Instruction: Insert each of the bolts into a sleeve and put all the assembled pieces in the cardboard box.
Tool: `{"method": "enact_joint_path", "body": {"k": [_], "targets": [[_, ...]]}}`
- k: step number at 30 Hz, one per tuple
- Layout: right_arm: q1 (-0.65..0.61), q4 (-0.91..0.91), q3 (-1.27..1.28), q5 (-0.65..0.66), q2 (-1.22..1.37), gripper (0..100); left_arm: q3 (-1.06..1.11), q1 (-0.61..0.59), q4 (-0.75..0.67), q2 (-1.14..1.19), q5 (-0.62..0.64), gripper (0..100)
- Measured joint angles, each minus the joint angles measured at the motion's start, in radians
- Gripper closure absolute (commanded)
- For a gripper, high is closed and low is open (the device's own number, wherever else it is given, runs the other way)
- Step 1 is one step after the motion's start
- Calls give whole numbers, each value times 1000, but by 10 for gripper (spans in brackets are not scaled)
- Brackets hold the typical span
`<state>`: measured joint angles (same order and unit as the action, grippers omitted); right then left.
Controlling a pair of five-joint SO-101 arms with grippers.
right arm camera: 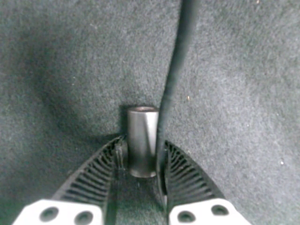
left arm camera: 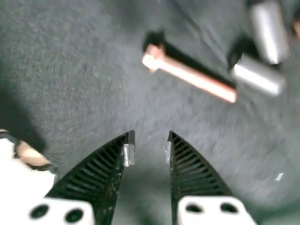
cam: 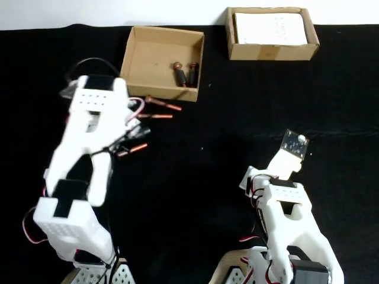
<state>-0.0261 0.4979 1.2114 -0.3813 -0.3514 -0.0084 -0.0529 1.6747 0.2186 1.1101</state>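
Over the black cloth my left gripper (left arm camera: 147,150) stands open with nothing between its fingers. A copper bolt (left arm camera: 187,74) lies just ahead of it, and two grey sleeves (left arm camera: 258,77) lie beyond the bolt's tip. My right gripper (right arm camera: 140,157) is shut on a dark upright sleeve (right arm camera: 142,138) low over the cloth. In the high view the left arm (cam: 89,136) reaches toward three loose bolts (cam: 160,116) in front of the cardboard box (cam: 137,56). Two assembled pieces (cam: 185,74) lie inside the box at its right side. The right arm (cam: 284,201) stays near the front right.
A second cardboard box (cam: 269,52) holding white paper stands at the back right. A black cable (right arm camera: 176,70) runs across the cloth beside the held sleeve. Open black cloth lies between the two arms.
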Motion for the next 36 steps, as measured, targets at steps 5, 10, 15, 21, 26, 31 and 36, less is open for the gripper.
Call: {"method": "enact_joint_path", "body": {"k": [5,10,15,21,26,31,36], "targets": [[0,0,0,0,0,992,-83,-94,-6,147,100,870],[0,0,0,0,0,992,-195,-103,-8,279,160,870],[0,0,0,0,-2,992,-265,-74,-8,350,195,870],[0,0,0,0,-2,992,-292,-52,-8,407,216,870],[0,0,0,0,-2,992,-322,-52,-6,440,219,870],[0,0,0,0,-2,992,-354,-54,-5,491,235,870],[0,0,0,0,-2,992,-407,-52,9,532,236,869]]}}
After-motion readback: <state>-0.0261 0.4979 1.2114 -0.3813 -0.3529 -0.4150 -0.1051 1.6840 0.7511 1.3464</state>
